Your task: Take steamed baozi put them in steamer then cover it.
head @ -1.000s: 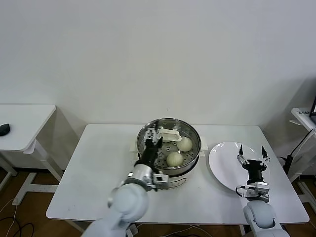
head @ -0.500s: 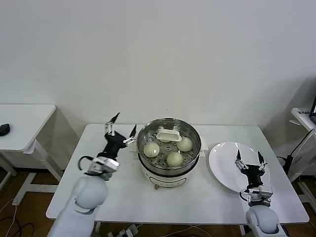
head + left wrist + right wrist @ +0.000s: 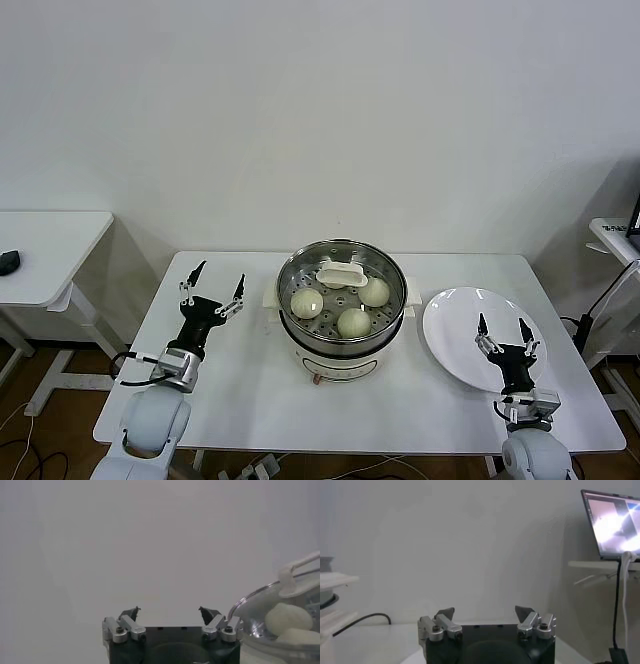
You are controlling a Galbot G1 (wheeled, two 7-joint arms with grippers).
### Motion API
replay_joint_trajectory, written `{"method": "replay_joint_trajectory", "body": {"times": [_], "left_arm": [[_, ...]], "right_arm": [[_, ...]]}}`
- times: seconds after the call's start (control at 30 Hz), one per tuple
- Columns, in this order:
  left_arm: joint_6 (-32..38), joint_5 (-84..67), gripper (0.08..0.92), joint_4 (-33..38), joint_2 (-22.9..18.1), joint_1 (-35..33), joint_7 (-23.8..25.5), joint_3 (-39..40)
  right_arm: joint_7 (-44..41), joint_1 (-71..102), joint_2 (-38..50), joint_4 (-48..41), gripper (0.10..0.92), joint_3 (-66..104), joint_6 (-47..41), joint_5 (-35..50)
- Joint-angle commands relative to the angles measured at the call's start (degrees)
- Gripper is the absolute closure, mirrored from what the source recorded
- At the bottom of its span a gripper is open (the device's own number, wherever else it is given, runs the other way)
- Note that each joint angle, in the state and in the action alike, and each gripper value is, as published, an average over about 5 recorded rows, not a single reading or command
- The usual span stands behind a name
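Observation:
The steel steamer (image 3: 330,347) stands mid-table on its cream base. Its clear glass lid, with a cream handle (image 3: 342,272), lies on top. Through the glass I see three cream-white baozi (image 3: 306,303), (image 3: 374,291), (image 3: 354,322). My left gripper (image 3: 215,280) is open and empty, left of the steamer and apart from it. In the left wrist view the left gripper (image 3: 169,611) points past the lid's edge (image 3: 250,600), with two baozi (image 3: 282,617) under the glass. My right gripper (image 3: 500,326) is open and empty over the white plate (image 3: 455,320); the right gripper (image 3: 484,612) holds nothing.
The white table (image 3: 230,370) carries only the steamer and the plate. A slightly higher side table (image 3: 50,240) with a black mouse (image 3: 8,262) stands to the left. A laptop (image 3: 612,522) sits on a stand to the right, with a cable hanging beside it.
My left gripper has left the lid handle over the steamer and drawn back to the left, open. The lid stays on the steamer. My right gripper has drawn back slightly over the plate.

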State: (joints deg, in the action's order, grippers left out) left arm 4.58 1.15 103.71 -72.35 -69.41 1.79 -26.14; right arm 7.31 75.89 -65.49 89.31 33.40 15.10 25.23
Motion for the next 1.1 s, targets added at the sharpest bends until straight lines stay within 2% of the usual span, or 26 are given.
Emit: {"method": "replay_joint_trajectory", "body": {"times": [0.03,1.1], "left_arm": [[4.16,-5.29,0.177,-1.54,-0.29,-3.88,-0.27,-2.68],[4.76,-4.71,0.177,1.19,-1.82,-8.13,-0.08,-2.85]], "right_arm": [[-1.36,0.99,-0.17,0.47,0.203,0.69,0.19,1.28],[-2.03,0.39,0.24,0.9,0.203,0.39,-0.18,0.33]]}}
